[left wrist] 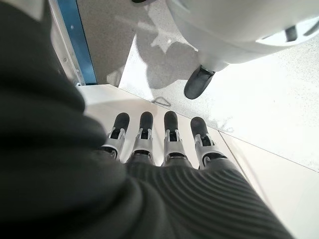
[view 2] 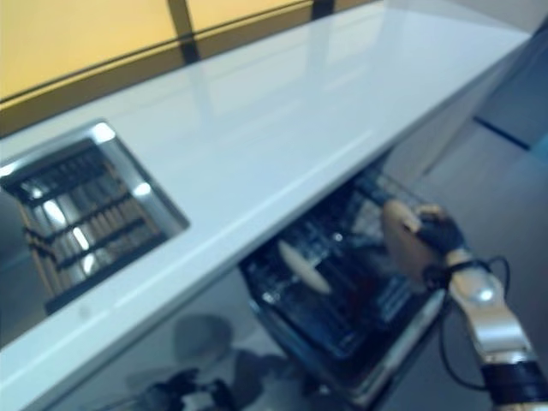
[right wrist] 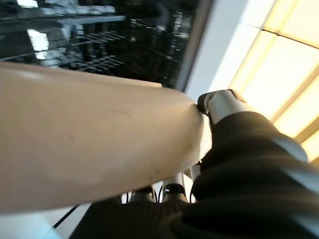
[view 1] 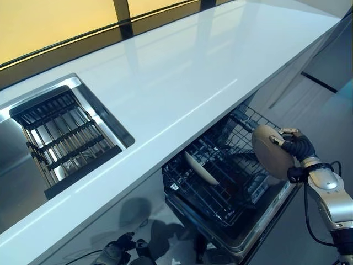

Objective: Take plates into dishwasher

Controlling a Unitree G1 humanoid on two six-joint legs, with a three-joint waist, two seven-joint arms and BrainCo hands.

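My right hand (view 1: 297, 147) is shut on a beige plate (view 1: 269, 152) and holds it on edge above the right side of the pulled-out black wire dishwasher rack (view 1: 231, 204). In the right wrist view the plate (right wrist: 89, 139) fills most of the frame, with my thumb (right wrist: 222, 102) over its rim. A second pale plate (view 1: 201, 168) stands on edge in the rack, left of the held one. My left hand (view 1: 117, 253) hangs low under the counter, open and empty, its fingers (left wrist: 171, 124) straight over the floor.
A long white countertop (view 1: 182, 77) overhangs the dishwasher. A steel sink (view 1: 11, 132) at the left holds a black slatted rack (view 1: 66, 138). The open dishwasher door (view 1: 265, 229) lies below the wire rack. Grey floor lies to the right.
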